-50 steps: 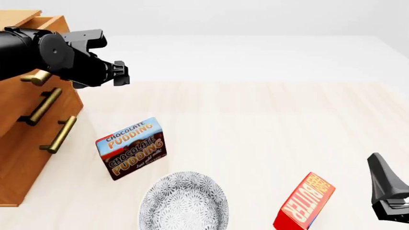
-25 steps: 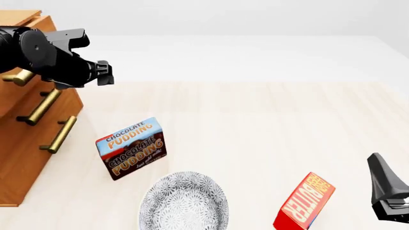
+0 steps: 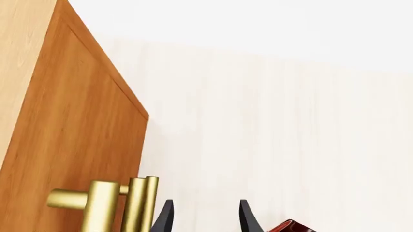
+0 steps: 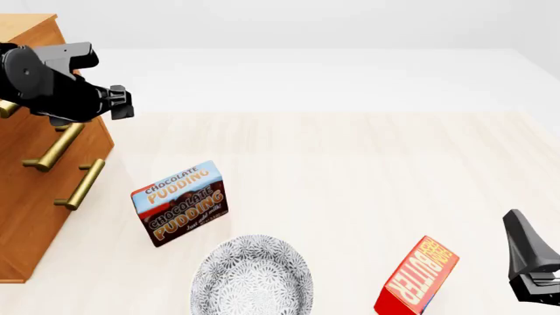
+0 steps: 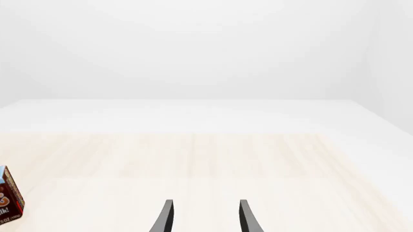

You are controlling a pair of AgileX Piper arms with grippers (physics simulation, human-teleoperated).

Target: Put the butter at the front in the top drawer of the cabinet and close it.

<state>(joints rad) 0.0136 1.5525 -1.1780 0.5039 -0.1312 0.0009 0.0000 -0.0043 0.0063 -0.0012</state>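
Observation:
A red and orange butter (image 4: 418,275) carton stands on the table at the front right. Just right of it rests my right gripper (image 4: 515,220), open and empty, its fingers (image 5: 166,217) aimed across bare table. The cabinet (image 4: 26,197) is at the left edge. Only the brass tip of the top drawer's handle (image 4: 7,108) shows, with my left arm in front of it. My left gripper (image 4: 120,104) hangs open and empty just right of the cabinet's upper front. In the left wrist view a brass handle (image 3: 106,205) lies beside one of its fingers (image 3: 164,220).
A blue-and-brown chocolate pudding box (image 4: 181,202) stands left of centre, also visible from the right wrist (image 5: 7,200). A patterned grey plate (image 4: 252,275) sits at the front middle. Two more brass handles (image 4: 54,147) line the cabinet front. A dark red corner (image 3: 290,226) shows past the left fingers.
My left arm has moved left toward the cabinet. The top drawer and its handle have slid inward with it. The right arm, butter, pudding box and plate have not moved.

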